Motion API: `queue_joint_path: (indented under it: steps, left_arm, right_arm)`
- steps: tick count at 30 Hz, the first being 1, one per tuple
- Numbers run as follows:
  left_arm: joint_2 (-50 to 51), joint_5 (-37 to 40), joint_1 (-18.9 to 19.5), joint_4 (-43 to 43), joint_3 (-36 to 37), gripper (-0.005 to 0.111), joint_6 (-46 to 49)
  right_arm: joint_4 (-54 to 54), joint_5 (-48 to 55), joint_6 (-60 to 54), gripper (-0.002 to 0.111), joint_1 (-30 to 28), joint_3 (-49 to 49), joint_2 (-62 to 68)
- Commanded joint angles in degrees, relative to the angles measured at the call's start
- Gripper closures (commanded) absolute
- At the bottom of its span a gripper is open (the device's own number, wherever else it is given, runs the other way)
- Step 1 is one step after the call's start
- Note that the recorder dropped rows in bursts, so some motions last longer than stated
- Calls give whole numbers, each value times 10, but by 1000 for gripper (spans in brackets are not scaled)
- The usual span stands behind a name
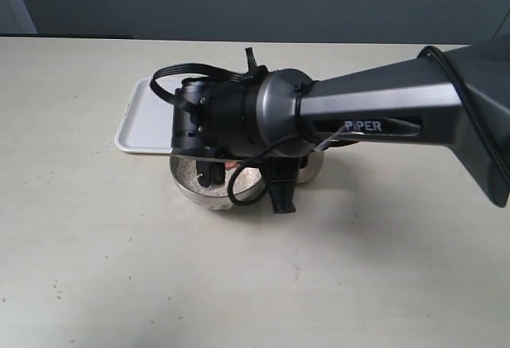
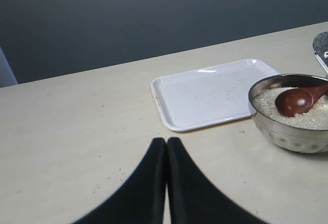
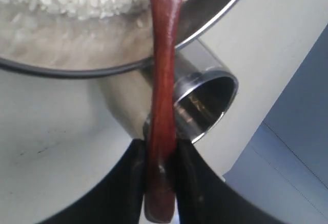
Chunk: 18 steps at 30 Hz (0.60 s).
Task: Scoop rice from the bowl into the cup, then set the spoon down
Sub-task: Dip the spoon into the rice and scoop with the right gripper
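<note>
The steel bowl [image 2: 287,134] holds a pale heap of rice [image 2: 266,103]. The reddish-brown spoon [image 2: 295,101] lies with its oval end on the rice. My right gripper [image 3: 161,152] is shut on the spoon's handle [image 3: 164,80], which runs up over the bowl's rim [image 3: 215,14]. The small steel cup [image 3: 205,101] stands right beside the bowl, its inside visible. In the exterior view my right arm covers most of the bowl [image 1: 199,197] and the cup [image 1: 312,171]. My left gripper [image 2: 166,141] is shut and empty, raised over the table, well away from the bowl.
A white tray [image 2: 205,93] lies flat on the table just behind the bowl, with a few stray grains on it. Scattered grains dot the beige table [image 1: 119,268]. A dark wall stands behind the table's far edge.
</note>
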Motion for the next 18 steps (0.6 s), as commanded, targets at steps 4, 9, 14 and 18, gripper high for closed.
queue_joint_path:
  steps: [4, 9, 14, 18]
  left_arm:
    - [-2, -8, -1, -2, -1, 106, -1]
    - [-2, -8, -1, -2, -1, 106, -1]
    - [-2, -8, -1, -2, -1, 106, -1]
    - [-2, -8, -1, -2, -1, 106, -1]
  right_arm:
    - [43, 2, -13, 109, -1, 2, -3]
    - [74, 2, -21, 109, -1, 2, -3]
    - [109, 2, -21, 109, -3, 2, -3]
    - [122, 2, -21, 109, -3, 2, -3]
